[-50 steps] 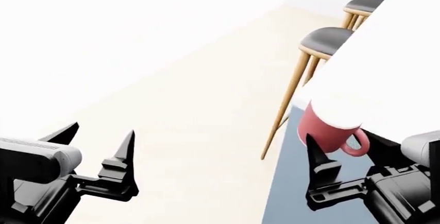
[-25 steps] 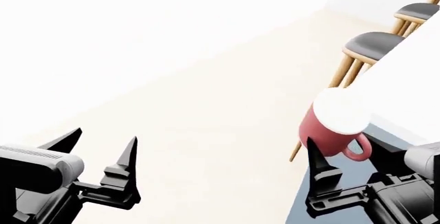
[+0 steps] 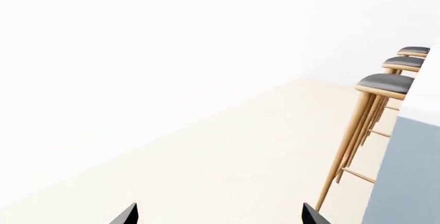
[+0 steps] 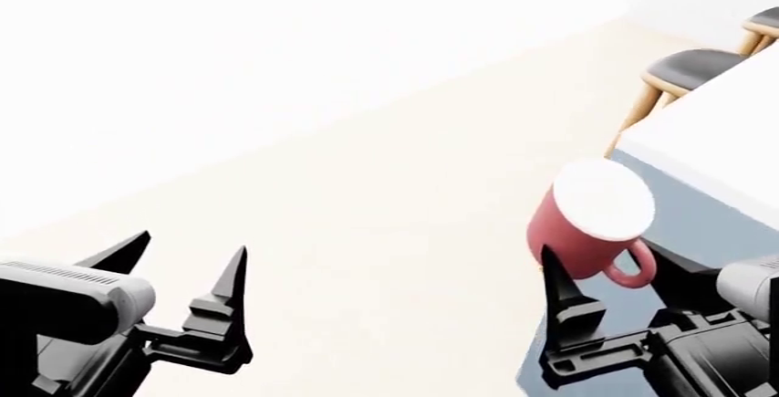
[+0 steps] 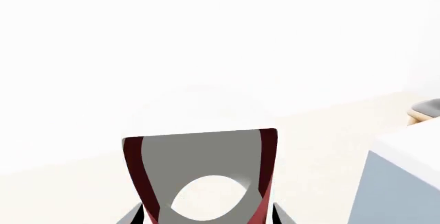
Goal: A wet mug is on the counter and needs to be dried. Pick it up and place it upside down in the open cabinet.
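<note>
The mug (image 4: 586, 222) is held off the counter (image 4: 718, 151), out past its near corner over open floor, pinched in the right gripper (image 4: 608, 278) whose jaws close on its lower body; a loose grip or a bump against the counter edge could let the glossy mug slip and fall. Its long axis tilts, white end up and toward the counter, handle toward it. The left gripper (image 4: 182, 274) hangs empty, jaws spread, well apart from the counter.
</note>
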Controlling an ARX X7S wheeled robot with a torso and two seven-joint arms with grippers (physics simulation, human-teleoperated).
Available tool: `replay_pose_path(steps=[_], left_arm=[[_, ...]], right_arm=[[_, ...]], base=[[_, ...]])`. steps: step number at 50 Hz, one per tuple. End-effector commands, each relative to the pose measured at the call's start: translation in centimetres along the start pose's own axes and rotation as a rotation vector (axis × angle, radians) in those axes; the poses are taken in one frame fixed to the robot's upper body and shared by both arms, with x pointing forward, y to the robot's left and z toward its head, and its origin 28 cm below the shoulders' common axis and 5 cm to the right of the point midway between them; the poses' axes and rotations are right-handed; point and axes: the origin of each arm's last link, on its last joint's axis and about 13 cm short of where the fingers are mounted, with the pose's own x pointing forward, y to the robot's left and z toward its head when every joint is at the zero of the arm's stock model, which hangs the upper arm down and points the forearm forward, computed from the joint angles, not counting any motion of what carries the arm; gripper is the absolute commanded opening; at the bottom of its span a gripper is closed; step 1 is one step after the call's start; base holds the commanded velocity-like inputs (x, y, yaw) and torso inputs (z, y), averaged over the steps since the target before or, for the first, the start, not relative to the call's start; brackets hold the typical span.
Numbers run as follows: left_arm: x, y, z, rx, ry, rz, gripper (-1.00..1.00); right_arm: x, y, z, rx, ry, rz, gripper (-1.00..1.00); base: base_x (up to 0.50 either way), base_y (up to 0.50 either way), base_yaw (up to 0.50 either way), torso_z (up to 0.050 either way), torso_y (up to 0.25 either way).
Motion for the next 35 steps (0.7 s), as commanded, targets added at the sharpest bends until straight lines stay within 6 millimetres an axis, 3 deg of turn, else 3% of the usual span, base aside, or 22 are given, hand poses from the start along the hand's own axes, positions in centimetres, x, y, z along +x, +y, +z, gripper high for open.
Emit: replay_pose_path(steps=[1,24,30,35], left_arm=[[0.1,0.0,-0.1,-0.002,0.007,-0.005,1.00],[0.2,-0.1,-0.5,-0.005,0.024,0.003,1.00],[-0.3,-0.1,-0.1,-0.019,0.017,0.052,1.00],[-0.3,0.2,-0.9,-0.024,0.040,0.082,1.00]], right_arm=[[0.0,0.0,0.2,-0.001,-0.008,0.018,-1.00],[0.5,-0.1,-0.5,0.007,0.000,0.025,-1.00],[1.7,0.2,-0.7,0.012,0.013,0.094,-1.00],[0.6,0.0,-0.7,0.011,0.018,0.134,-1.00]], base=[[0.29,0.41,0.00,0.000,0.000],[0.29,0.41,0.00,0.000,0.000],[0.28,0.40,0.34,0.000,0.000],[0.26,0.40,0.40,0.000,0.000]])
